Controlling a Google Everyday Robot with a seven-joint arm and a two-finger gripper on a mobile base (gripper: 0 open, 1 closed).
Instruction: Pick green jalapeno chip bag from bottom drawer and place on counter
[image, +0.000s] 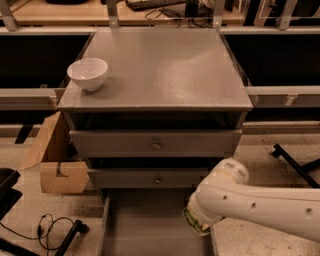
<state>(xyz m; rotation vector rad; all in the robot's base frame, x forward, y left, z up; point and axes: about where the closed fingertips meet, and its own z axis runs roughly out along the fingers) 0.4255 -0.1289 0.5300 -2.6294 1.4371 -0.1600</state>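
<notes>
The bottom drawer (145, 225) is pulled open at the foot of the grey cabinet, and its flat floor shows. My white arm reaches in from the right. My gripper (204, 220) sits at the arm's end over the drawer's right side, mostly hidden by the wrist. A piece of the green jalapeno chip bag (191, 221) shows at the gripper's lower left edge, right against it. Whether the bag is held I cannot tell. The counter (165, 70) is the cabinet's flat grey top.
A white bowl (88, 73) stands at the counter's left front. Two closed drawer fronts with knobs (156, 145) sit above the open drawer. An open cardboard box (52, 160) is to the left on the floor, with cables (50, 227) and a black leg (295, 165) nearby.
</notes>
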